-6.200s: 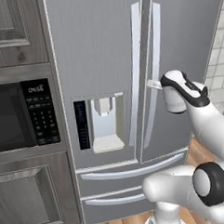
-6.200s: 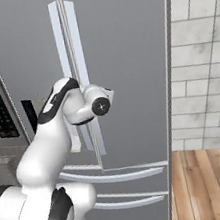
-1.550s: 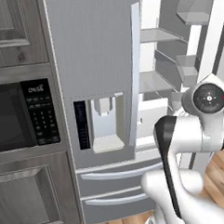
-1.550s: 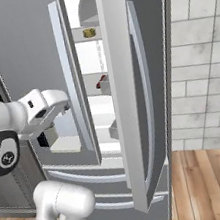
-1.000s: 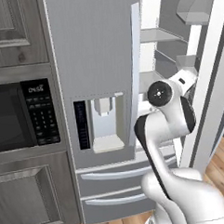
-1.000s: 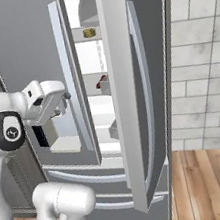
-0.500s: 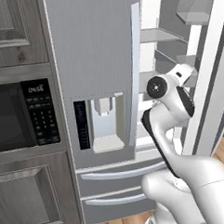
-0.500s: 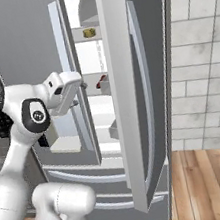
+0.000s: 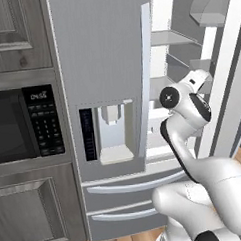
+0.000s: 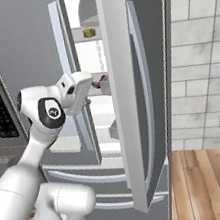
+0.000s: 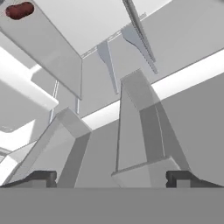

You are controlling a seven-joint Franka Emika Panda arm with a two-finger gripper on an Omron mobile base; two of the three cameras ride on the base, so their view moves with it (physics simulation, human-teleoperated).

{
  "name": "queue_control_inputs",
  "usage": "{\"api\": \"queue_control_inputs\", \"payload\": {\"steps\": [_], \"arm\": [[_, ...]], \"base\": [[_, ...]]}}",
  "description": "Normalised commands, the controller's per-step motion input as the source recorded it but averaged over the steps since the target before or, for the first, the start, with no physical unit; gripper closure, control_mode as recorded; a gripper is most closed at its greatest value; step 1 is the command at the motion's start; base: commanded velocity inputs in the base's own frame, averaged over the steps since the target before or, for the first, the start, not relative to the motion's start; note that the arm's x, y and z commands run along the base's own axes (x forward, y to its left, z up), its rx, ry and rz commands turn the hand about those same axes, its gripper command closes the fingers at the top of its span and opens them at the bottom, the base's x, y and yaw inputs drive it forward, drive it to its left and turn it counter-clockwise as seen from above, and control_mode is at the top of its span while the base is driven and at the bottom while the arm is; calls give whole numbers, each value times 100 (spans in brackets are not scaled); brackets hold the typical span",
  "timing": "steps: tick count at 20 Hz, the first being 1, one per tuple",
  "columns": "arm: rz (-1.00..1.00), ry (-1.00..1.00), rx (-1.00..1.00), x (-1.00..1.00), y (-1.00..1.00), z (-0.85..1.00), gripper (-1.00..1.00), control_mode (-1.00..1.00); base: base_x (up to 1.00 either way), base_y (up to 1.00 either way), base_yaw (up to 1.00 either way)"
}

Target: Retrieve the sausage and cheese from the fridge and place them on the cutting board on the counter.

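Right door of the silver-grey fridge (image 10: pixel 142 76) swung wide, its long edge standing at three o'clock of the white arm and leaving a narrow lane into the smooth white shelved interior, with the closed left door and its dispenser panel at nine o'clock. Fingers (image 11: pixel 111 177) spread wide apart with nothing between them, small dark tips facing pale angular shelf walls; sausage (image 11: pixel 19 10), a rounded dark red-brown cylinder, lying on a shelf at eleven o'clock in the hand view, also glimpsed beside the hand in the right base view. Hand now farther into the opening than half a second ago, the door unmoved.
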Motion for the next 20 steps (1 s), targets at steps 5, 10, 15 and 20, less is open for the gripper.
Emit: {"api": "queue_control_inputs", "payload": {"steps": [5, 10, 15, 20], "arm": [[-4, 0, -7, 9, -44, -12, -100, -100], [-8, 0, -8, 0, -59, -7, -100, -100], [-13, 0, -7, 0, -84, -1, -100, -100], [-19, 0, -7, 0, -100, -3, -100, -100]], "base": [[0, 0, 0], [0, 0, 0], [0, 0, 0], [0, 0, 0]]}}
